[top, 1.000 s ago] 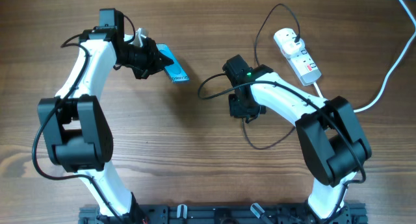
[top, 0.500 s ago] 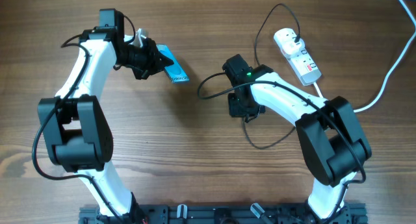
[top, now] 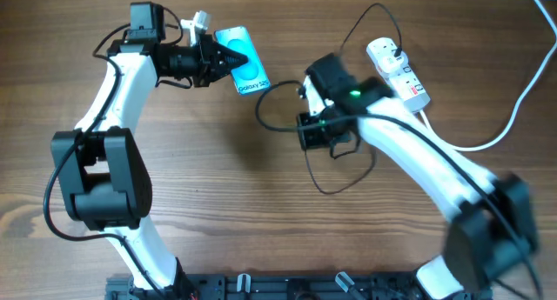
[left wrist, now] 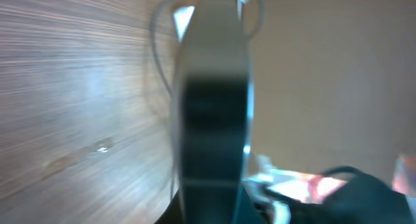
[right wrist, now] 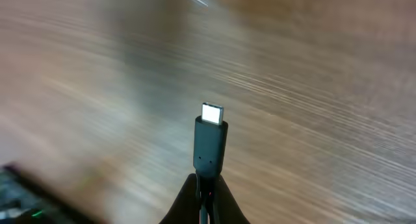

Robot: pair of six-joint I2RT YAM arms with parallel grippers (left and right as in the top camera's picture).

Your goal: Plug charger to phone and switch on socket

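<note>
Step in hand: bringing plug and phone together. The two are well apart, so by my reading nothing is mated yet.
Left pincer [top: 224, 62]: closed hard on the small rectangular phone [top: 244, 63] with the cyan screen and white text strip, gripping it by one long side.
Phone's place: near the far edge of the wooden table [top: 218, 204], left of its middle, screen facing up. The left wrist view shows it only as a blurred dark edge.
Right pincer [right wrist: 207, 193]: pinched shut on the thin black charger [right wrist: 210, 143], just behind its small plug, whose metal tip points away from the fingers.
Charger's place: the plug is about mid-table, and its cable loops off toward the socket.
Socket [top: 399, 74]: a white oblong power strip near the far edge, right of middle, with a thick white lead [top: 513, 117] trailing to the right edge. Neither pincer is on it.
Next move calls for: squaring the tip to the phone's port, which I cannot make out, then a straight push. The switch comes after.
</note>
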